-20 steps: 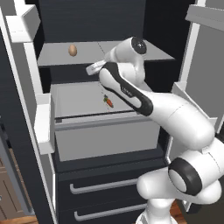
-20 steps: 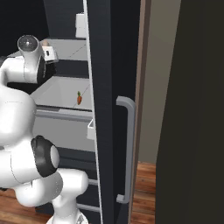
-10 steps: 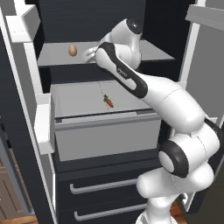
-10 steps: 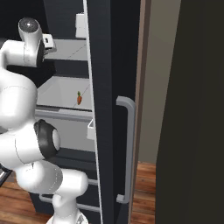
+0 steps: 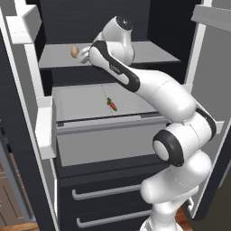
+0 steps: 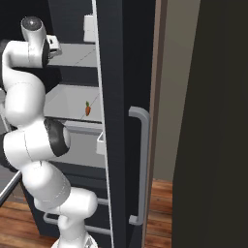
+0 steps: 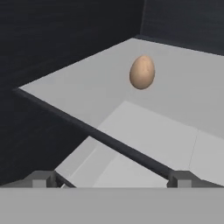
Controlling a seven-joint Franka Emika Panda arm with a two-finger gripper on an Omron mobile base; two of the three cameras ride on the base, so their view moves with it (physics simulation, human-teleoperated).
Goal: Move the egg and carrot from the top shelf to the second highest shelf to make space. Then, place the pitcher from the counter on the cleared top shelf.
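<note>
on the top shelf [image 5: 149,53] egg [image 5: 74,51] unmoved, open empty jaws [image 5: 84,55] now closer, carrot [image 5: 112,104] below unchanged

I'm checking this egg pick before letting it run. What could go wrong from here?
The egg is smooth and round, lying free on the top shelf; a nudge from the open gripper could roll it away or off the edge. The carrot lies on the second shelf below, where a dropped egg might land.

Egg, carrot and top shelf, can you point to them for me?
Egg [image 7: 142,72], hand view, middle of its shell.
Carrot [image 5: 113,105], left base view, orange root.
Top shelf [image 5: 54,59], left base view, bare slab left of the egg.
</note>
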